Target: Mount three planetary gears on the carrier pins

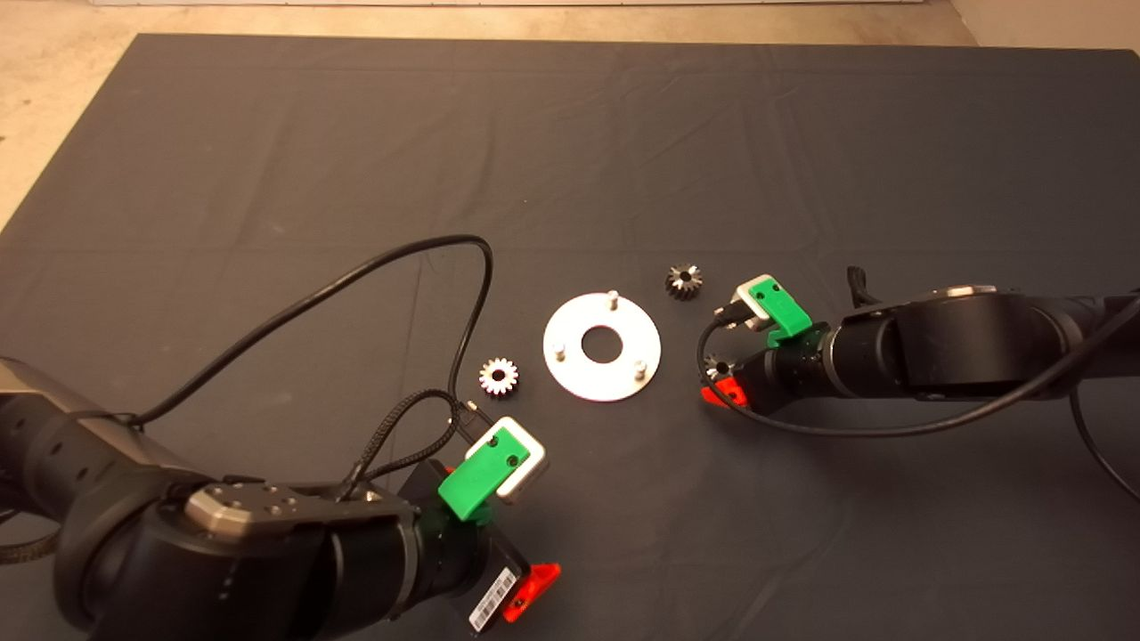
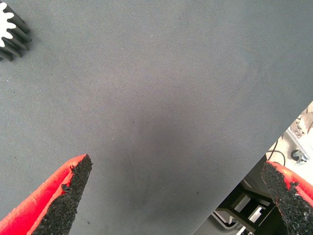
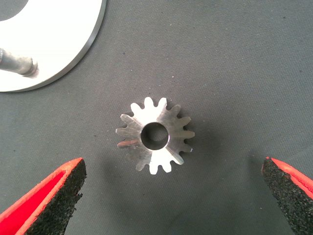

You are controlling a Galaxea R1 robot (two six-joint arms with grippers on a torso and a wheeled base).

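The silver carrier disc (image 1: 583, 378) lies mid-mat, and its three carrier pins (image 1: 613, 298) are all bare. Three planetary gears lie loose on the mat: one (image 1: 499, 376) left of the disc, one (image 1: 684, 281) at its upper right, and one (image 1: 713, 364) at its right. My right gripper (image 1: 718, 381) hovers open over that right gear (image 3: 155, 135), with a finger on either side and not touching it. The disc edge (image 3: 58, 29) and one pin (image 3: 17, 63) show beside it. My left gripper (image 1: 525, 592) is open and empty near the front, with the left gear (image 2: 10, 29) at the edge of its view.
A black cable (image 1: 383, 267) loops over the mat left of the disc. The mat's front edge (image 2: 254, 171) shows in the left wrist view, with metal framing (image 2: 249, 205) below it. Bare floor (image 1: 62, 107) lies beyond the mat's far left corner.
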